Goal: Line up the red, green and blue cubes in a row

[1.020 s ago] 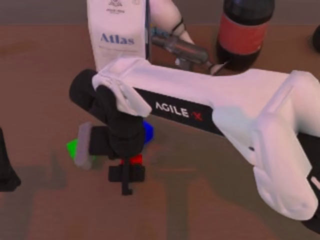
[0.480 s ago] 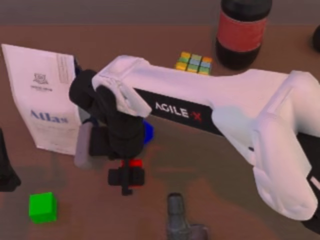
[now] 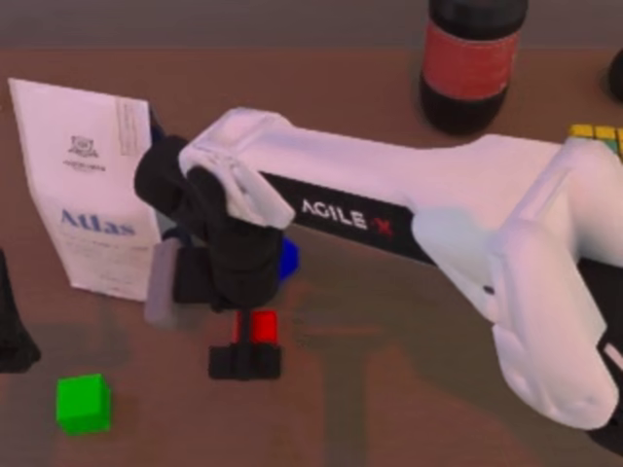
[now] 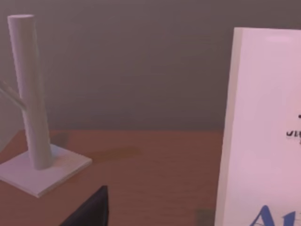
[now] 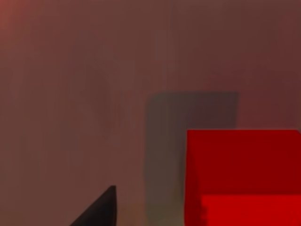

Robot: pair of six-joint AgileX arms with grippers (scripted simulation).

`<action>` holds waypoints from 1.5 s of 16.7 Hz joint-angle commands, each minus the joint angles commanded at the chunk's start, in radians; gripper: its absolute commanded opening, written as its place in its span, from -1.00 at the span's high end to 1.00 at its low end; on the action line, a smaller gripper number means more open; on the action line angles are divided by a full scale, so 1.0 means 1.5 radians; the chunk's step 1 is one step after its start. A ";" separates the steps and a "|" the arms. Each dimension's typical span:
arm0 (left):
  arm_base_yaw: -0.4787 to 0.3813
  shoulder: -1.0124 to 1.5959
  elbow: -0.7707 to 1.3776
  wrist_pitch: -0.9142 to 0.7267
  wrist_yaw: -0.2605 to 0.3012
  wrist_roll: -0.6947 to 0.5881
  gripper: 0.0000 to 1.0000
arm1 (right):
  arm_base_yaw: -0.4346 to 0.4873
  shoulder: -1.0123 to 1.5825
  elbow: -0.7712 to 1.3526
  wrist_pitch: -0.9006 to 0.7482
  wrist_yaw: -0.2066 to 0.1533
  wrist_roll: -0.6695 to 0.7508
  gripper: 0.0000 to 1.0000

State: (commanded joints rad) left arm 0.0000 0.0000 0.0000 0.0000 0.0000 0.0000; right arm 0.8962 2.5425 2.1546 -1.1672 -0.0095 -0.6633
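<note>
— Fingers on the right hand (image 3: 245,362): open or shut?
— Cannot tell; half a second ago it sat over the red cube (image 3: 259,326), which now shows clear just beside it, apparently set down.
— The others?
— Blue cube (image 3: 288,258) peeks from under the wrist; green cube (image 3: 83,403) lies apart near the front-left corner.
— Obstacles?
— Carton (image 3: 88,185) stands nearby; left hand just visible at the far left edge.
</note>
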 joint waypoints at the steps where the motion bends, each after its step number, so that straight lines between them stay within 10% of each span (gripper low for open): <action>1: 0.000 0.000 0.000 0.000 0.000 0.000 -1.00 | 0.000 0.000 0.000 0.000 0.000 0.000 -1.00; 13: 0.000 0.000 0.000 0.000 0.000 0.000 -1.00 | 0.003 -0.010 0.167 -0.176 0.000 -0.002 -1.00; 25: -0.028 0.142 0.099 -0.103 0.002 -0.047 -1.00 | -0.097 -0.243 -0.038 -0.020 -0.016 0.056 -1.00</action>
State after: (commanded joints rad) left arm -0.0422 0.2126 0.1481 -0.1540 0.0023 -0.0702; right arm 0.7512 2.1786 2.0969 -1.1966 -0.0328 -0.5793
